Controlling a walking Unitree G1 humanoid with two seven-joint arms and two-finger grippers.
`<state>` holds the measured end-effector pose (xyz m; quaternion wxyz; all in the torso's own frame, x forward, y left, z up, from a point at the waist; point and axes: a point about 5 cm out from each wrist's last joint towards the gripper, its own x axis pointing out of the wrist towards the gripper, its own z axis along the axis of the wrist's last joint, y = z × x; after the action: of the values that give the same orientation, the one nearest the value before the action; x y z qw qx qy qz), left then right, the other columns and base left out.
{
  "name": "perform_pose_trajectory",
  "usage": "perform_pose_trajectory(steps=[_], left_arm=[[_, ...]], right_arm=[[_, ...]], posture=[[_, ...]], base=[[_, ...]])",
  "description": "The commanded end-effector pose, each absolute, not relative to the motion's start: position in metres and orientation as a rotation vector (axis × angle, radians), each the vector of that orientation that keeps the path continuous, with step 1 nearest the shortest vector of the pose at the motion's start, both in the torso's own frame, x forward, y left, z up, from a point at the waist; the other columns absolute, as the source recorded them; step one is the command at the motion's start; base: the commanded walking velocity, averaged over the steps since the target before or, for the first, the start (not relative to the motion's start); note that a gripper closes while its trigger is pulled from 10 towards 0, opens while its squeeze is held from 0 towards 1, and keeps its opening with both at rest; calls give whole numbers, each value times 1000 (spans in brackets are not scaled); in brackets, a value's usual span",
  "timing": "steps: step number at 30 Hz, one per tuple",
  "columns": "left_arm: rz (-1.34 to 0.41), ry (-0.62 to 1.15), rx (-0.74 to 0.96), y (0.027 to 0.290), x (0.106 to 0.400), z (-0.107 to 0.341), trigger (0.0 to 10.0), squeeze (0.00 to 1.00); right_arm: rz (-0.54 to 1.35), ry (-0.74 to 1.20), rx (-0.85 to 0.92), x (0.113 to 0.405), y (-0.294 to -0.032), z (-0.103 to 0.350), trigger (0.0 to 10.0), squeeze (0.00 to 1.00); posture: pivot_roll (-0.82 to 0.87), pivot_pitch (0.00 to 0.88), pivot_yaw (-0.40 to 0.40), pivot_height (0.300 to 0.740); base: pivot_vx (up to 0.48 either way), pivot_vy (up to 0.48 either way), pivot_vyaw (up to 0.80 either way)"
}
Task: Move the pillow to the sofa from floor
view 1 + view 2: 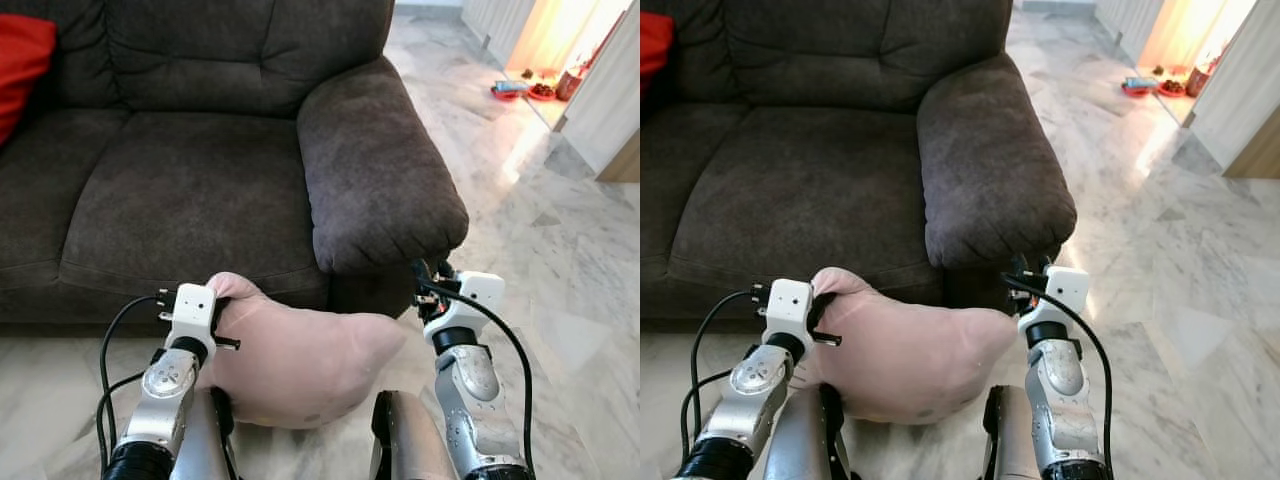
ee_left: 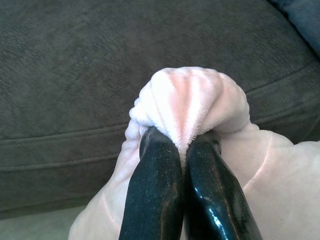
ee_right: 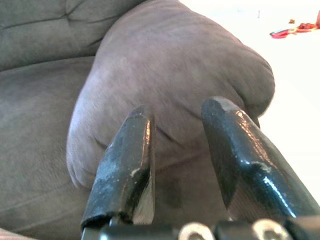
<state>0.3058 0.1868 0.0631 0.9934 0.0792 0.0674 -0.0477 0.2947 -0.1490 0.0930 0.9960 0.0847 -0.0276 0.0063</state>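
Pillow (image 1: 300, 365): pale pink, soft; hangs from my left pincer, in front of the sofa's front edge, below seat level, between my two arms.
Left pincer (image 2: 186, 145): closed on a bunched corner of the pillow; plush puffs out just beyond the fingertips. A corner pinch suits limp stuffing, and the bulk sags below and to the right of it.
Right pincer (image 3: 180, 117): fingers apart, nothing between them; points at the armrest (image 1: 375, 165), just right of the pillow, probably free to steady it.
Sofa (image 1: 180, 200): dark grey seat ahead of and above my left pincer, bare; red cushion (image 1: 20, 65) far left.
Judgement: lift over the edge, then release.
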Motion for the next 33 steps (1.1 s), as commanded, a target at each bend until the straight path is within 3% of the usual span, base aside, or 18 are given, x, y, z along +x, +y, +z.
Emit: perform_pose_trajectory(steps=[1,19,33], left_arm=[[-64,-132,164,190,324,121,10000,0],[-75,-138,163,188,326,123,10000,0],[-126,-198,150,179,328,144,10000,0]], right_arm=[[1,-56,166,295,-151,93,10000,0],[2,-60,169,299,-151,93,10000,0],[-5,-53,182,304,-149,93,10000,0]], posture=[[9,0,-48,623],[17,0,-46,738],[34,0,-46,740]], base=[[0,0,0],[0,0,0],[0,0,0]])
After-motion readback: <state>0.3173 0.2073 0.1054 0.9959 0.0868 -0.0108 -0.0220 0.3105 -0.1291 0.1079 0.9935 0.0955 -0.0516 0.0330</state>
